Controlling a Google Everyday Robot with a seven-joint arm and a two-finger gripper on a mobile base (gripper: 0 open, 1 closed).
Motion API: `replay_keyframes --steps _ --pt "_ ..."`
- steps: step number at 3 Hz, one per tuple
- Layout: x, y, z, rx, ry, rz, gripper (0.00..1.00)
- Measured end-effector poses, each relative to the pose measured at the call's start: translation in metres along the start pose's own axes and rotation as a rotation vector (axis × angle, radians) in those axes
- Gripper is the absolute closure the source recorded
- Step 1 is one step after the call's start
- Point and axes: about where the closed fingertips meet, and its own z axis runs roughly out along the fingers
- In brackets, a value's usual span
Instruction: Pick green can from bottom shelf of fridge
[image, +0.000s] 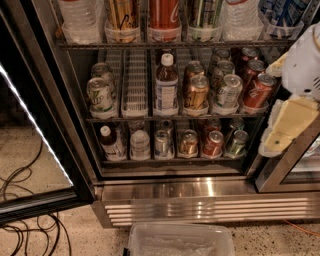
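The fridge (200, 192) stands open in front of me. On its bottom shelf (175, 161) the green can (237, 143) sits in the rightmost lane, tilted forward in its clear cup, next to a red can (213, 144). My gripper (286, 127), white with pale yellow finger pads, hangs at the right edge of the view. It is in front of the fridge's right frame, to the right of the green can and a little above it, not touching it.
The bottom shelf also holds a gold can (189, 142), a silver can (162, 144) and a brown bottle (111, 144). The glass door (35, 130) swings out at left. Cables (25, 225) lie on the floor. A clear plastic bin (180, 242) sits below the grille.
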Motion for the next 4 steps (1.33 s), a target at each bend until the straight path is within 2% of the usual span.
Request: replay_keyframes --steps 1,2,3,4 --pt "0.002 0.0 0.033 0.007 -0.111 0.077 0.0" --pt "-0.016 0.004 0.028 -0.008 -0.189 0.096 0.0" --pt "-0.017 0.007 0.033 -0.009 -0.192 0.093 0.0" --pt "-0.028 0.03 0.064 -0.046 -0.275 0.194 0.0"
